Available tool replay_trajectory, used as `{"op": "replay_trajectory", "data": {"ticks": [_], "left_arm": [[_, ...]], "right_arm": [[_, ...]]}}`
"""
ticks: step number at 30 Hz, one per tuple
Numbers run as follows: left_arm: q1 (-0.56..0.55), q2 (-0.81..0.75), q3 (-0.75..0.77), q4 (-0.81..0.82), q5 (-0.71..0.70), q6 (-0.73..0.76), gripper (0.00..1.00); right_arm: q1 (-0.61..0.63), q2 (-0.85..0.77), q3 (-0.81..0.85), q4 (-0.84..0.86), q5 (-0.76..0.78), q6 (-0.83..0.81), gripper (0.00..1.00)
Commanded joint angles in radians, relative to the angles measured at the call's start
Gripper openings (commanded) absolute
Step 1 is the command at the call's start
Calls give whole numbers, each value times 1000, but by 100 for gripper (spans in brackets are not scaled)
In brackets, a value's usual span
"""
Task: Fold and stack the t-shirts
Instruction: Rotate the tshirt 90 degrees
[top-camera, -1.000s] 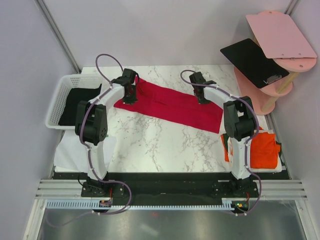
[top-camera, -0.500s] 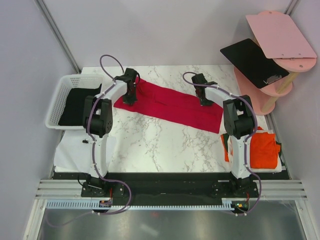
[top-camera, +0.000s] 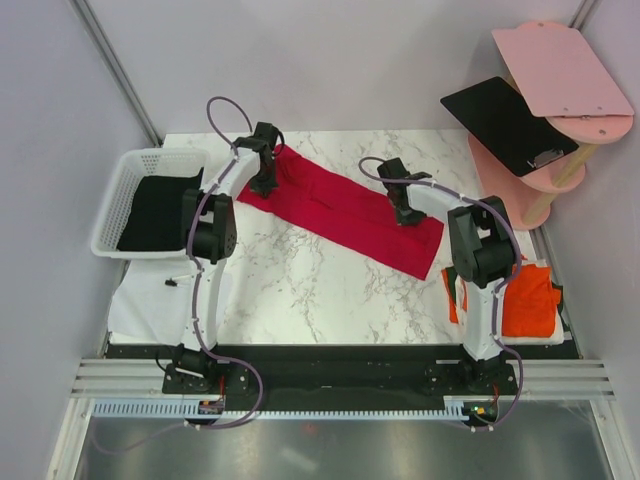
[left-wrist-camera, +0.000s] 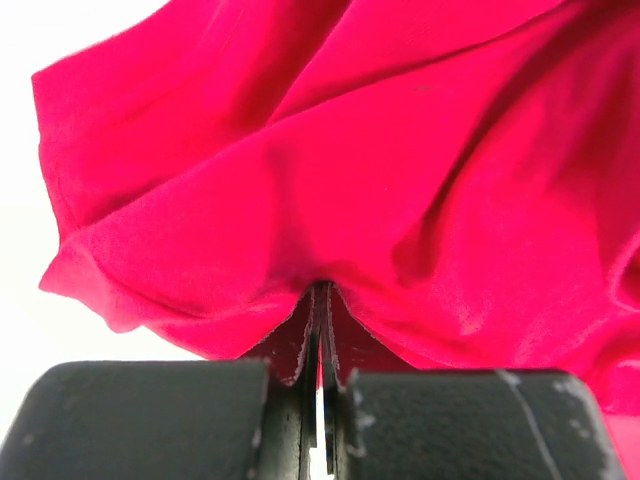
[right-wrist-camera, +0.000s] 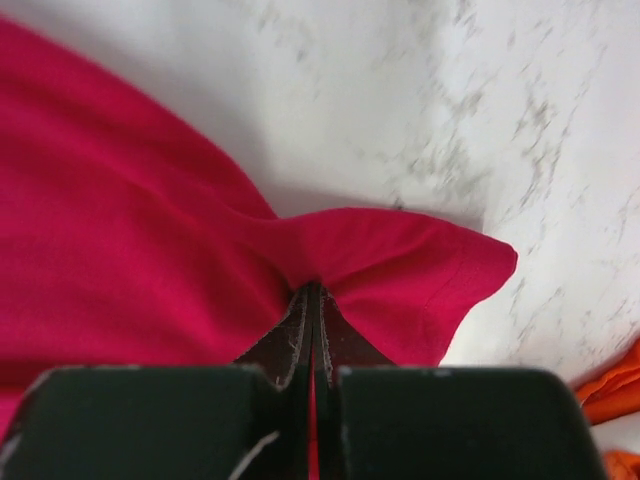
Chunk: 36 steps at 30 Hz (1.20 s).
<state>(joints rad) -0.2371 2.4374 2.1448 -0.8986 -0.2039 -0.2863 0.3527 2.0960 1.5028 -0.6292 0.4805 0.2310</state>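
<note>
We see the crimson t-shirt (top-camera: 345, 212) stretched as a long band across the far half of the marble table (top-camera: 300, 290). The left gripper (left-wrist-camera: 320, 320) is clamped tight on a fold at its left end, and the right gripper (right-wrist-camera: 312, 310) pinches its right edge. 1 black t-shirt (top-camera: 155, 212) lies in the white basket (top-camera: 112, 200). The orange-red t-shirts (top-camera: 530, 300) sit at near right.
</note>
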Motion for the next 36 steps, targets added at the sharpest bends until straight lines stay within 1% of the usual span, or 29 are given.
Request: {"op": "replay_trajectory", "data": {"ticks": [1, 4, 7, 10, 12, 15, 16, 17, 18, 19, 20, 21, 22, 23, 24, 25, 26, 27, 28, 29, 30, 31, 32, 33, 34, 35, 36], "left_arm": [[4, 83, 142, -42, 6, 58, 2], [5, 129, 209, -51, 24, 76, 2], [4, 160, 268, -49, 75, 88, 2], [4, 158, 303, -46, 101, 90, 2], [4, 129, 294, -36, 100, 84, 2], [5, -4, 204, 26, 136, 75, 2], [5, -100, 125, 47, 150, 65, 2], [4, -151, 83, 65, 190, 58, 2], [4, -202, -10, 104, 225, 50, 2], [4, -306, -55, 115, 260, 32, 11], [5, -355, -107, 127, 317, 12, 44], [4, -418, -241, 182, 357, -8, 56], [4, -528, -322, 217, 400, -43, 65], [4, -594, -406, 262, 461, -74, 81], [4, -650, -588, 364, 504, -105, 86], [2, -702, -679, 432, 558, -167, 90], [-1, -803, -768, 485, 636, -206, 97], [-8, -840, -925, 535, 662, -243, 98], [-30, -883, -1001, 622, 682, -310, 98], [-48, -944, -1072, 657, 686, -344, 98], [-73, -975, -1197, 697, 683, -373, 98], [-126, -998, -1253, 767, 678, -436, 98], [-157, -1015, -1302, 805, 663, -465, 98], [-186, -1044, -1391, 837, 653, -497, 98], [-246, -1055, -1433, 874, 641, -567, 96], [-275, -1066, -1470, 964, 620, -600, 93], [-306, -1069, -1526, 998, 610, -650, 91]], "right_arm": [[45, -36, -96, -87, -143, 19, 0], [69, -65, -145, -87, -209, 21, 0], [103, -97, -194, -87, -250, 24, 0], [140, -120, -226, -89, -258, 30, 0], [146, -132, -233, -93, -267, 34, 0], [146, -160, -225, -98, -325, 34, 0], [146, -178, -213, -101, -347, 33, 0], [146, -188, -205, -105, -356, 30, 0], [146, -197, -196, -109, -356, 33, 0], [146, -220, -176, -112, -356, 31, 0], [146, -232, -167, -113, -336, 31, 0], [144, -252, -147, -115, -323, 30, 0], [146, -261, -135, -115, -309, 27, 0], [146, -269, -122, -113, -284, 25, 0], [146, -281, -113, -110, -228, 27, 0], [144, -287, -95, -106, -200, 21, 0], [144, -290, -89, -86, -174, 18, 0], [143, -289, -79, -80, -131, 18, 0], [140, -286, -64, -70, -123, 10, 1], [137, -280, -53, -64, -118, 8, 2], [132, -265, -44, -57, -103, 10, 4], [121, -258, -30, -52, -96, 8, 6], [114, -251, -23, -40, -85, 13, 7], [106, -243, -19, -26, -83, 14, 8], [85, -243, -15, -14, -103, 14, 9], [74, -238, -6, -4, -109, 22, 9], [51, -238, 3, 2, -114, 25, 9]]}}
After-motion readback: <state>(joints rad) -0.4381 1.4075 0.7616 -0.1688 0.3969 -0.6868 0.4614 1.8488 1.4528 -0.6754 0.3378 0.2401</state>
